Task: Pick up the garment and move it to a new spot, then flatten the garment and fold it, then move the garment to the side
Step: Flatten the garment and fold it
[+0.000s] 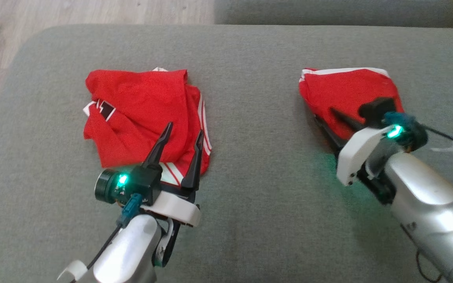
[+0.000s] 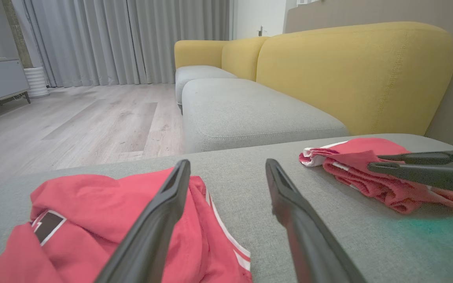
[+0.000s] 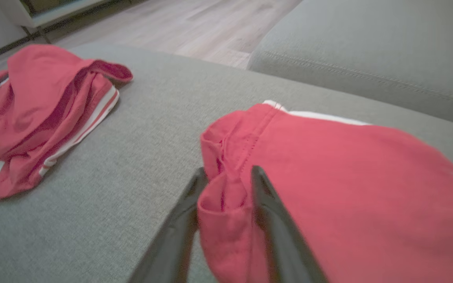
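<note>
While its two dark fingers stand a little apart, the right gripper (image 3: 228, 171) has a raised fold of the folded red garment (image 3: 348, 165) between them. The cloth touches both inner faces, but whether the fingers press it or merely flank it cannot be told. That garment, edged in white along its far side, lies on the right part of the grey seat cushion (image 1: 258, 165), and the gripper comes in over its near left edge. Well apart to the left, the left gripper (image 1: 185, 127) hangs with its fingers spread wide and holding nothing. Its tips point toward the far side, above the near right corner of a crumpled red garment (image 1: 144, 102); whether they touch that cloth cannot be told. This second piece, with white stripes and a dark patch, sits heaped on the left part of the same cushion. Bare grey fabric runs between the two garments. Past the cushion's far edge lies another grey cushion (image 1: 328, 11), backed by a yellow backrest (image 2: 352, 70). A pale wooden floor (image 1: 92, 15) spreads at the far left, reaching grey curtains (image 2: 132, 39).
</note>
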Tool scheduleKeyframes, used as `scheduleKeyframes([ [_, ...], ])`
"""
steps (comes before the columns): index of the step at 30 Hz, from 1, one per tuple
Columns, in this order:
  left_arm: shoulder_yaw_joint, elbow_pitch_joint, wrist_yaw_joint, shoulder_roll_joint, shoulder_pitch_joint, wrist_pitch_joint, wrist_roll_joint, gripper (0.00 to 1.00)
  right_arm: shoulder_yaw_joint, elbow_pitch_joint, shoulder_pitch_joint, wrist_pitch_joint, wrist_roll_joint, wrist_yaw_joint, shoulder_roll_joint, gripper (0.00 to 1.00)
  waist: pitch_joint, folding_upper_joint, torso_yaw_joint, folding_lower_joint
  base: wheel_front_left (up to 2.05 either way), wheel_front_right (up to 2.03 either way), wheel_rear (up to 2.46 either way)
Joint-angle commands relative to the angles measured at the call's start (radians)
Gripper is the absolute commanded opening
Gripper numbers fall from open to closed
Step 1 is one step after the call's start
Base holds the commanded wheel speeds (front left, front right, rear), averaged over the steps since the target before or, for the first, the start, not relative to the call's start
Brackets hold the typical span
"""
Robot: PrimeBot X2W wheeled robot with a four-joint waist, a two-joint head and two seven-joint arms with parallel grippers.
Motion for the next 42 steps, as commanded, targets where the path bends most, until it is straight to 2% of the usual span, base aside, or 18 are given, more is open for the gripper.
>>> scheduleKeyframes([
  [1, 0.035, -0.025, 0.006, 0.01, -0.03, -0.009, -0.012, 1.0, -0.003, -0.031, -0.01, -0.023, 0.018, -0.001, -0.022, 1.0, -0.01, 0.0, -0.014, 0.0, 0.0, 0.0, 0.0],
  [11, 0.059, -0.045, 0.015, 0.015, -0.023, -0.009, -0.014, 1.0, -0.206, -0.062, -0.041, -0.17, 0.089, -0.001, -0.136, 1.0, -0.062, 0.0, -0.09, 0.0, 0.0, 0.0, 0.0],
  [16, 0.076, -0.062, 0.018, 0.014, -0.015, -0.01, -0.01, 1.0, -0.359, -0.075, 0.003, -0.229, 0.015, -0.001, -0.154, 1.0, -0.079, 0.0, -0.124, 0.0, 0.0, 0.0, 0.0],
  [19, 0.084, -0.07, 0.018, 0.011, -0.005, -0.01, -0.005, 1.0, -0.475, -0.114, 0.066, -0.239, -0.077, -0.001, -0.133, 1.0, -0.084, 0.0, -0.138, 0.0, 0.0, 0.0, 0.0],
  [20, 0.09, -0.074, 0.017, 0.01, 0.003, -0.01, -0.001, 1.0, -0.574, -0.17, 0.124, -0.24, -0.136, -0.001, -0.099, 1.0, -0.086, 0.0, -0.145, 0.0, 0.0, 0.0, 0.0],
  [24, 0.099, -0.08, 0.011, 0.007, 0.022, -0.01, 0.006, 1.0, -0.729, -0.305, 0.271, -0.241, -0.274, -0.001, -0.009, 1.0, -0.084, 0.0, -0.154, 0.0, 0.0, 0.0, 0.0],
  [27, 0.103, -0.079, 0.004, 0.005, 0.031, -0.01, 0.012, 1.0, -0.793, -0.376, 0.352, -0.24, -0.348, -0.001, 0.058, 1.0, -0.077, 0.0, -0.158, 0.0, 0.0, 0.0, 0.0],
  [33, 0.107, -0.078, -0.009, 0.002, 0.023, -0.01, 0.023, 1.0, -0.838, -0.461, 0.395, -0.202, -0.408, -0.001, 0.108, 1.0, -0.056, 0.0, -0.149, 0.0, 0.0, 0.0, 0.0],
  [34, 0.107, -0.078, -0.011, 0.001, 0.02, -0.01, 0.026, 1.0, -0.842, -0.476, 0.394, -0.189, -0.412, -0.001, 0.112, 0.63, -0.05, 0.0, -0.145, 0.0, 0.0, 0.0, 0.0],
  [35, 0.107, -0.079, -0.013, 0.0, 0.015, -0.01, 0.029, 1.0, -0.844, -0.49, 0.391, -0.178, -0.415, -0.001, 0.114, 0.0, -0.042, 0.0, -0.14, 0.0, 0.0, 0.0, 0.0],
  [42, 0.107, -0.08, -0.025, -0.005, -0.017, -0.01, 0.043, 1.0, -0.819, -0.506, 0.314, -0.105, -0.436, -0.001, 0.101, 0.0, 0.03, 0.0, -0.093, 0.0, 0.0, 0.0, 0.0],
])
